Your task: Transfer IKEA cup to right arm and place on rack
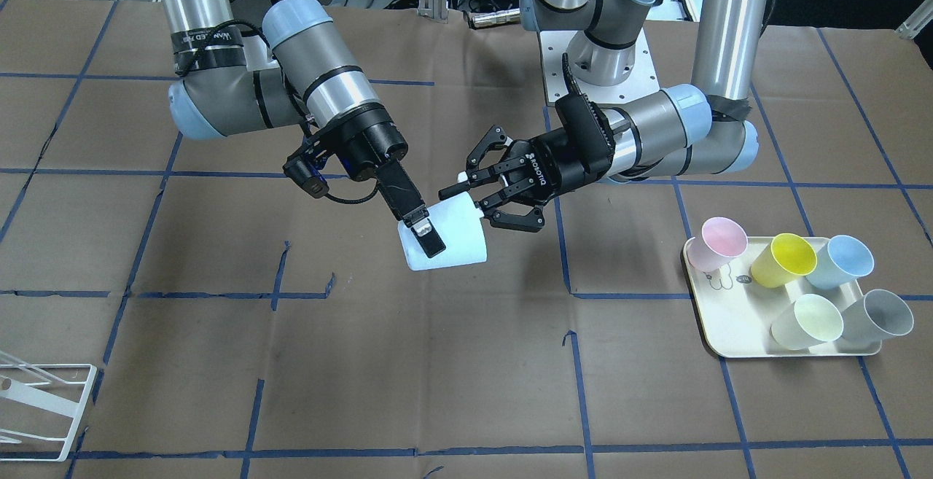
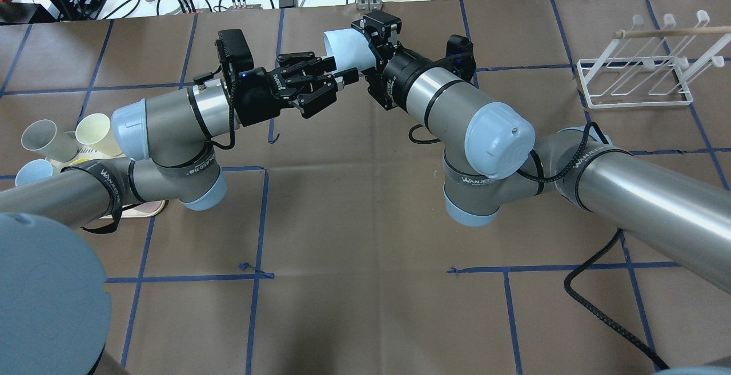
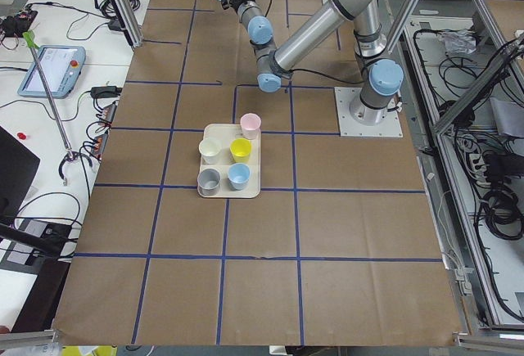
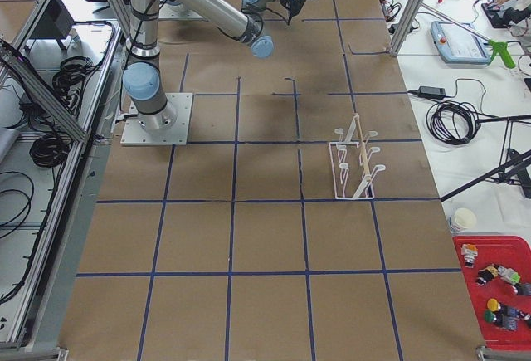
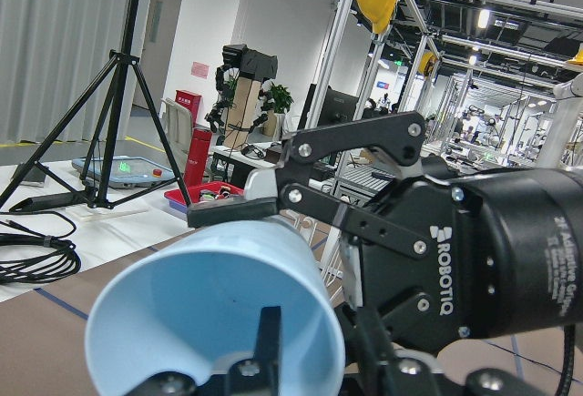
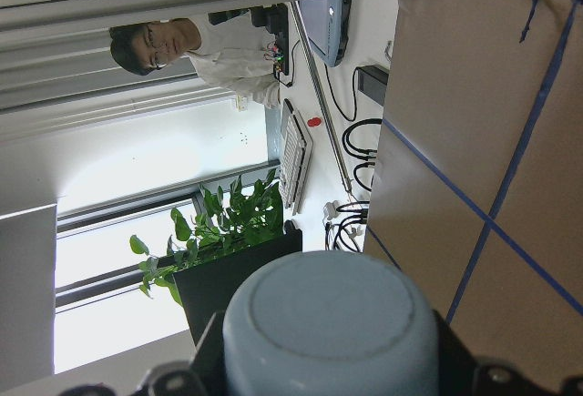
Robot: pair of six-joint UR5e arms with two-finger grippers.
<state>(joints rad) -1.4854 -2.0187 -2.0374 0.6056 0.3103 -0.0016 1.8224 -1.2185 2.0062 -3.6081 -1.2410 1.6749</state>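
right gripper (image 1: 431,240) fingers clamped on pale blue cup (image 1: 459,238), held above mid worktop (image 1: 437,362) | left gripper (image 1: 470,203) fingers slightly open at cup mouth | rack (image 1: 44,406) well apart

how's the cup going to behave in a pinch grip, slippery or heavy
Probably light: the right gripper holds the cup aloft around its body. Its smooth wall looks slippery, so it may pivot in that pinch. Laid on its side, the round tapered body would likely roll.
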